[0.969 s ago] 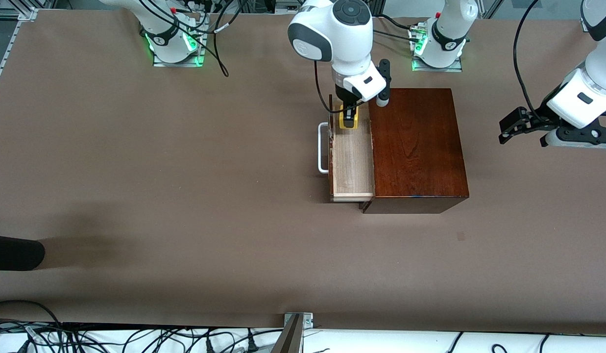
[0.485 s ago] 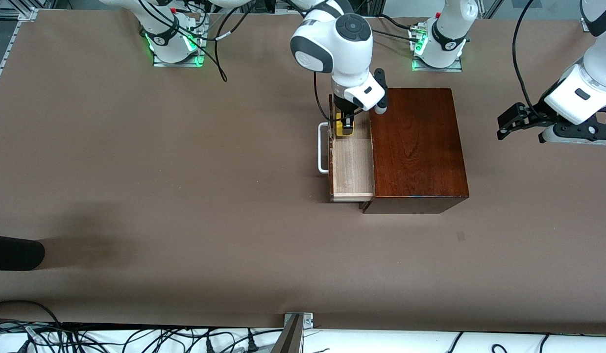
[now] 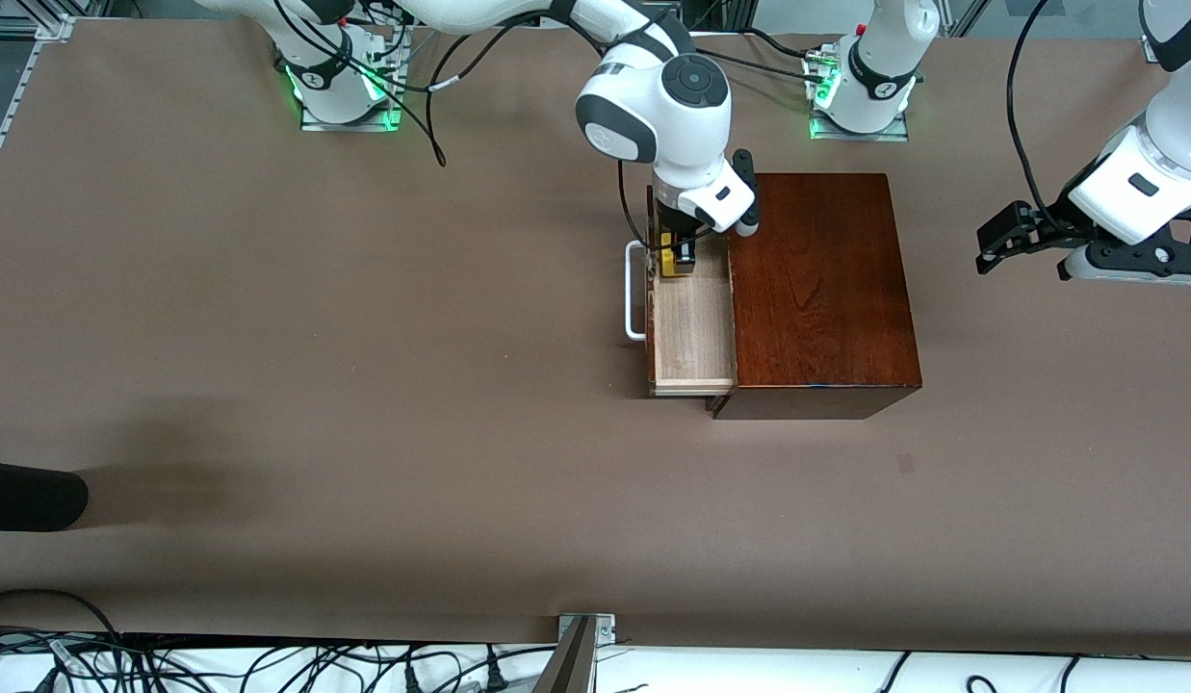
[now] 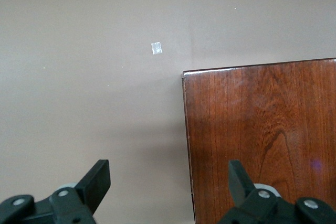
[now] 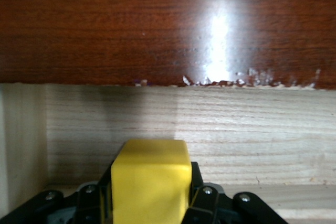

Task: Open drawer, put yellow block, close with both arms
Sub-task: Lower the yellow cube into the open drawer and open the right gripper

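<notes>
1. Drawer (image 3: 691,327) stands pulled out of the box (image 3: 821,289) toward the right arm's end of the table, its pale floor bare, its white handle (image 3: 635,291) on the outer front.

2. Right gripper (image 3: 679,252) is clenched on the block (image 3: 670,260). In the right wrist view the block (image 5: 151,182) sits between the black fingers (image 5: 202,195), with the drawer's pale floor (image 5: 236,135) and the box's dark face (image 5: 157,24) ahead of it.

3. Block is over the end of the drawer farther from the front camera, low in the tray, just beside the drawer's front panel. Whether it touches the floor cannot be told.

4. Key relation: the tray lies straight under the block, so the coming move looks like a short drop and release, not a sideways shift. The tray's long axis runs toward the front camera, with plenty of bare floor on that side of the block.

5. Left gripper (image 3: 1004,241) hangs with its jaws spread and nothing between them, over the table well apart from the box at the left arm's end. The left arm waits. In its wrist view the fingers (image 4: 97,179) frame the table (image 4: 94,77) and a corner of the box top (image 4: 262,124).

6. Right arm is the nearer one to the handle. For closing with both arms, the left must cross over the box to reach the drawer front.

7. Risk, as a judgement: the fingers sit close to the tray wall and may brush it on opening.
</notes>
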`<action>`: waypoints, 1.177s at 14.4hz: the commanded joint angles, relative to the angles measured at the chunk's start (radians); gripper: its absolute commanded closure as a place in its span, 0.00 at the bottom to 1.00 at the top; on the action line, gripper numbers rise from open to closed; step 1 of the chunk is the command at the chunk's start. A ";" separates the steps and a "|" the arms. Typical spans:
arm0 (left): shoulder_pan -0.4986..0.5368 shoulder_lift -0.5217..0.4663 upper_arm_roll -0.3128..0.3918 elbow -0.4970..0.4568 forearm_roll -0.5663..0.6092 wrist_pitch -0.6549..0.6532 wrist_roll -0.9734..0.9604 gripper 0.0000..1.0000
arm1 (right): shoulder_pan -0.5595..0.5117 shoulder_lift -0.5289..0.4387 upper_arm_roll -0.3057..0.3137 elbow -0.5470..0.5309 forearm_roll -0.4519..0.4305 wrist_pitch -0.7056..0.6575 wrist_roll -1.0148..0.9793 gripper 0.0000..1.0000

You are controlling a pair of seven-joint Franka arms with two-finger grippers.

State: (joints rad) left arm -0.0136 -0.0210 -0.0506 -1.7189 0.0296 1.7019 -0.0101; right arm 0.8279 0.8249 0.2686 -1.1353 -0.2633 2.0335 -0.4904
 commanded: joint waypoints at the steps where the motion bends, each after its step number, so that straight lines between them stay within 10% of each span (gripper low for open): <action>1: -0.005 -0.010 0.002 0.010 -0.007 -0.019 0.001 0.00 | 0.005 0.034 -0.002 0.042 -0.025 -0.003 -0.020 1.00; 5: -0.005 -0.010 0.002 0.010 -0.007 -0.022 0.001 0.00 | 0.004 0.043 -0.023 0.042 -0.027 0.001 -0.055 0.98; 6: -0.006 -0.010 0.002 0.010 -0.007 -0.025 0.001 0.00 | 0.000 0.043 -0.023 0.042 -0.027 0.007 -0.065 0.83; 7: -0.006 -0.010 0.002 0.010 -0.007 -0.027 0.001 0.00 | 0.002 0.040 -0.023 0.042 -0.025 0.002 -0.054 0.10; 8: -0.006 -0.010 0.002 0.010 -0.007 -0.027 0.001 0.00 | 0.002 0.033 -0.023 0.043 -0.022 -0.007 -0.042 0.00; 17: -0.008 -0.008 0.002 0.018 -0.007 -0.028 -0.001 0.00 | -0.087 -0.166 -0.025 0.134 0.052 -0.283 -0.017 0.00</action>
State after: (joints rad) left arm -0.0151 -0.0210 -0.0510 -1.7178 0.0296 1.6907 -0.0101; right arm 0.7924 0.7541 0.2419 -0.9845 -0.2414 1.8342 -0.5120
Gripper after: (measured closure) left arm 0.000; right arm 0.000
